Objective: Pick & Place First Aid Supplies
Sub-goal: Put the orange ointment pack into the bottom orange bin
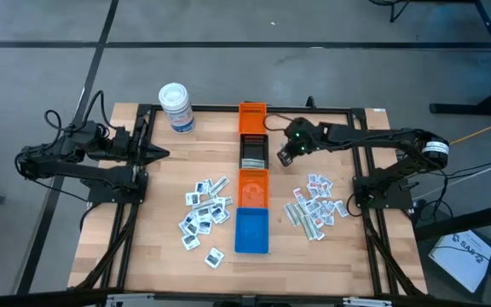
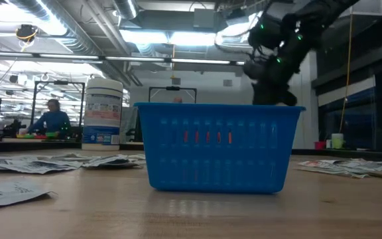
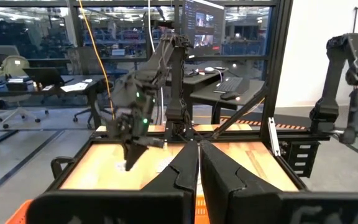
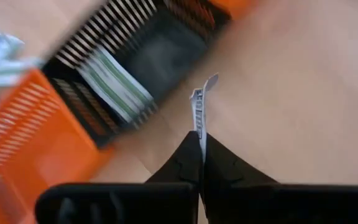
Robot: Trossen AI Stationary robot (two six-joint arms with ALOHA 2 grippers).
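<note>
Fingers of the right gripper were pinched together on a small white printed packet, which stood on edge above bare wood just beside the black slatted bin (green-and-white strips lay inside). Loose white packets lay on the wooden table either side of the bins. At the table's left edge, the left gripper waited with fingers together, holding nothing.
</note>
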